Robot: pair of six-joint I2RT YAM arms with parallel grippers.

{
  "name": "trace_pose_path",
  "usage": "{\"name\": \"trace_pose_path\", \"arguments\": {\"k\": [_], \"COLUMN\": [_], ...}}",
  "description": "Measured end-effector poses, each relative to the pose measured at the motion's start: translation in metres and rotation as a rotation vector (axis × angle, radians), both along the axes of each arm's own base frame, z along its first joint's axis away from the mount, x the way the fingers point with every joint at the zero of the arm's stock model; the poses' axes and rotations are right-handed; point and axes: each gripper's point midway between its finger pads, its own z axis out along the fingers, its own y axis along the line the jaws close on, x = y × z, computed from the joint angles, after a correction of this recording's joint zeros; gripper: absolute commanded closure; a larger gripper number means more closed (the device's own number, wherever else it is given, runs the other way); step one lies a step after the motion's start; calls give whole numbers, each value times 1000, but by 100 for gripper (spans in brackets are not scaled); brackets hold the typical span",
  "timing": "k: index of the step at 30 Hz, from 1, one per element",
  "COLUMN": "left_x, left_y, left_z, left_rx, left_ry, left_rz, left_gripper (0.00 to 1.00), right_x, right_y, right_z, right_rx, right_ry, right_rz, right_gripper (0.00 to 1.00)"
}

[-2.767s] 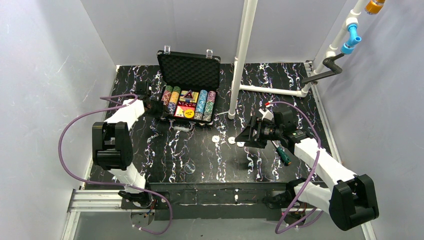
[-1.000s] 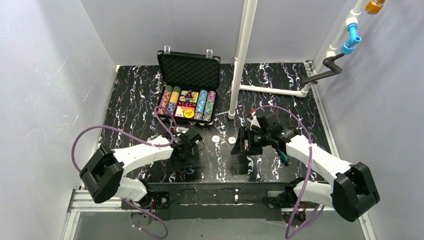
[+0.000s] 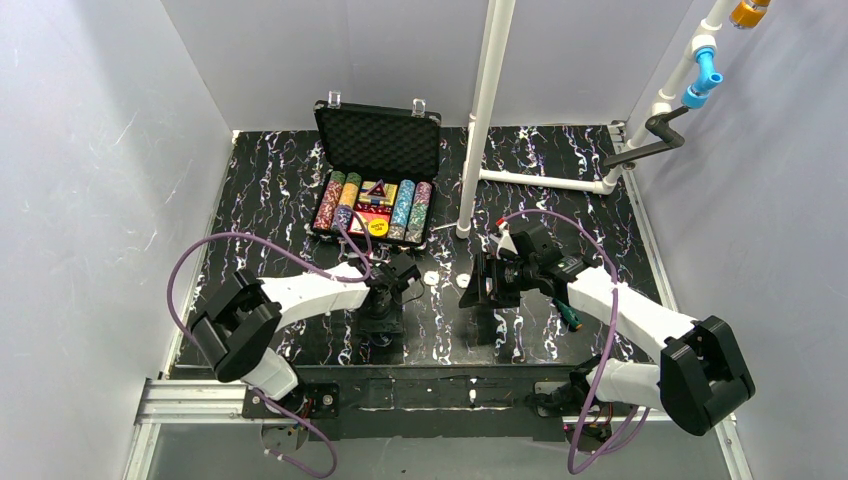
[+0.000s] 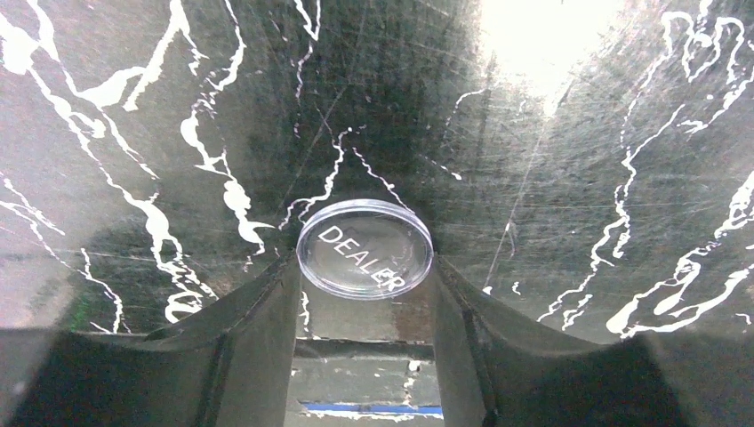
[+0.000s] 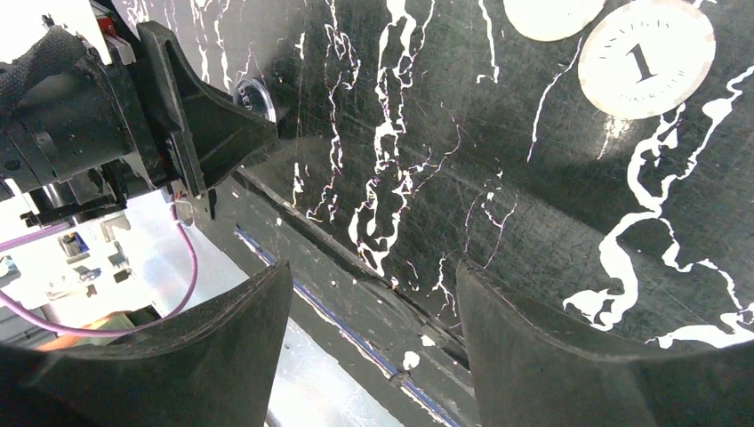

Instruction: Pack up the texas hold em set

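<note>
Brackets the clear DEALER disc (image 4: 364,247), flat on the counter (image 4: 578,178) near its edge, with the left end effector (image 4: 364,267) partly open; cannot tell whether gripped. Holds the right end effector (image 5: 373,267) wide and empty.

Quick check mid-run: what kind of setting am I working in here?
Probably a lab robot test booth, not a home: plain white walls box in a black marbled table, with a white pipe frame and an aluminium rail along the near edge.
</note>
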Motion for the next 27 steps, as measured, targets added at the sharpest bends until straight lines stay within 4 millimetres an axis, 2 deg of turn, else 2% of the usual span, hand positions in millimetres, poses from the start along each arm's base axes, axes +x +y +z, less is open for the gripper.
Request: {"name": "trace_pose_path", "arguments": {"k": [6, 9, 16, 24, 27], "left_x": [8, 18, 33, 33, 30], "left_y": [3, -8, -32, -53, -58], "left_z": [11, 35, 72, 81, 83], "left_rx": [-21, -116, -268, -352, -368], "left_ry": [-67, -159, -283, -304, -305], "left_rz": [-52, -98, -215, -325, -362], "left_gripper": [87, 87, 88, 87, 88], "right_x": [1, 2, 10, 15, 8], "right_y": [5, 10, 33, 63, 81], "right_z": [3, 7, 18, 10, 11], "right_rx": [30, 58, 176, 216, 227], "right_ry": [8, 20, 91, 228, 252], "right_rz": [-2, -7, -42, -49, -4], "right_gripper": [25, 24, 24, 27, 28]}}
